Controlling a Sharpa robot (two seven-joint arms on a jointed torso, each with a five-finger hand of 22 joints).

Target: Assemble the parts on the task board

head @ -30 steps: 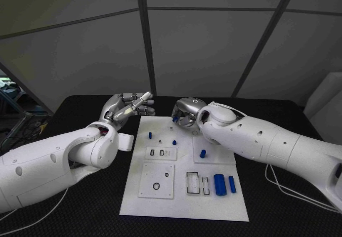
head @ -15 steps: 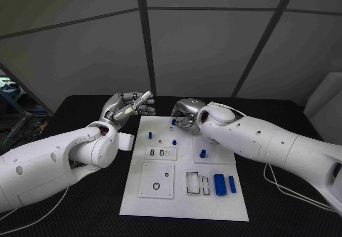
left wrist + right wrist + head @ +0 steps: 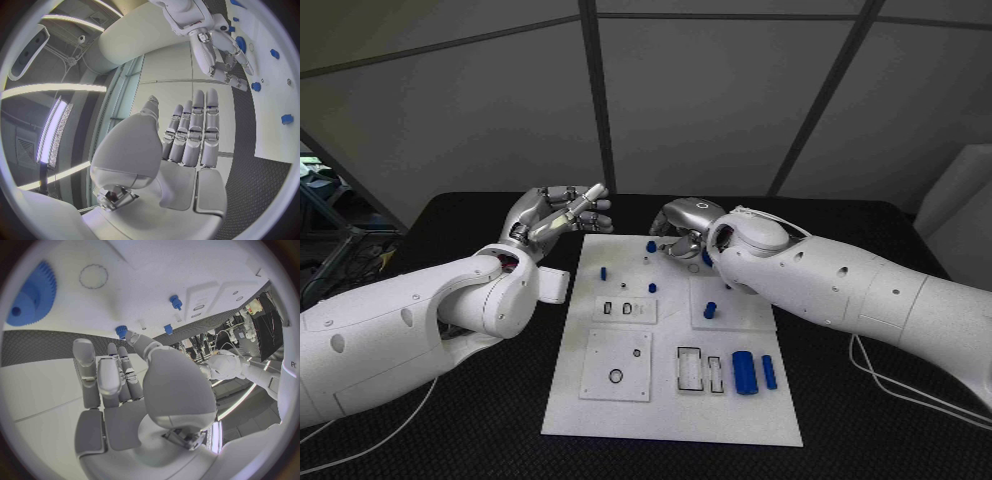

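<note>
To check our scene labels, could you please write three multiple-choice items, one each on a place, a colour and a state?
1. Where is the right hand? A over the board's far edge; B over its near edge; C off the table.
2. What colour are the parts? A red; B blue; C green.
3. How is the left hand? A holding a part; B open, raised; C flat on the board.
Key: A, it hangs at the far edge; B, all look blue; B, its straight fingers hold nothing.
</note>
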